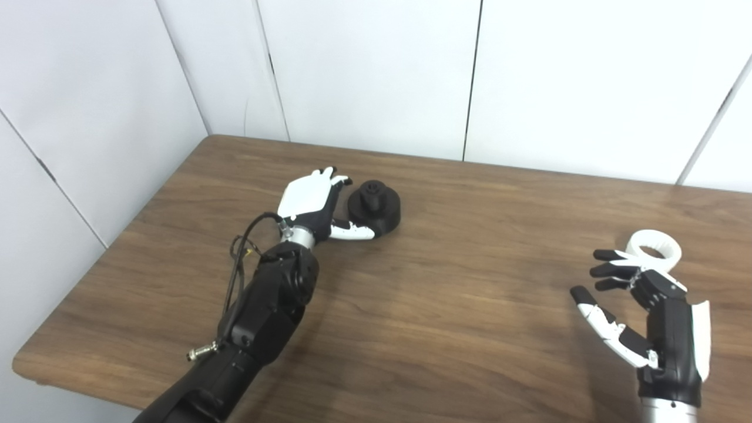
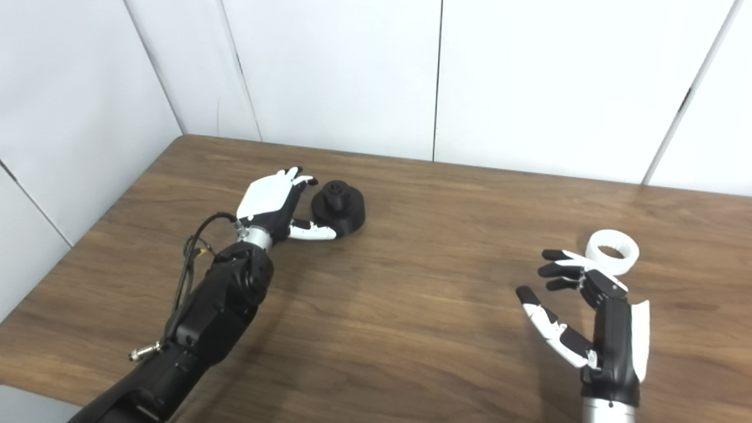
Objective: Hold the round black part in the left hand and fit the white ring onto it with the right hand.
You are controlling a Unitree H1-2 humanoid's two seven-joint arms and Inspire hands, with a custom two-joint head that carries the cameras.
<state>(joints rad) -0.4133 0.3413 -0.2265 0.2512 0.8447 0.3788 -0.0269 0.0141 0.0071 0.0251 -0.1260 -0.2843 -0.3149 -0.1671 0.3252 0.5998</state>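
Note:
The round black part [image 1: 375, 207] stands on the wooden table [image 1: 446, 282] at the back left, with a knob on top. My left hand [image 1: 314, 204] is open right beside it on its left, thumb reaching under its near edge, fingers curved by its far side. I cannot tell if they touch. The white ring [image 1: 653, 249] lies flat on the table at the right. My right hand [image 1: 637, 305] is mostly closed, thumb still apart from the fingers, just in front of the ring and holding nothing. Both also show in the right eye view: the part [image 2: 339, 211], the ring [image 2: 613, 251].
White wall panels [image 1: 376, 70] close the table's back and left side. The table's left edge [image 1: 100, 258] runs close to my left arm. A black cable [image 1: 241, 252] loops at my left wrist.

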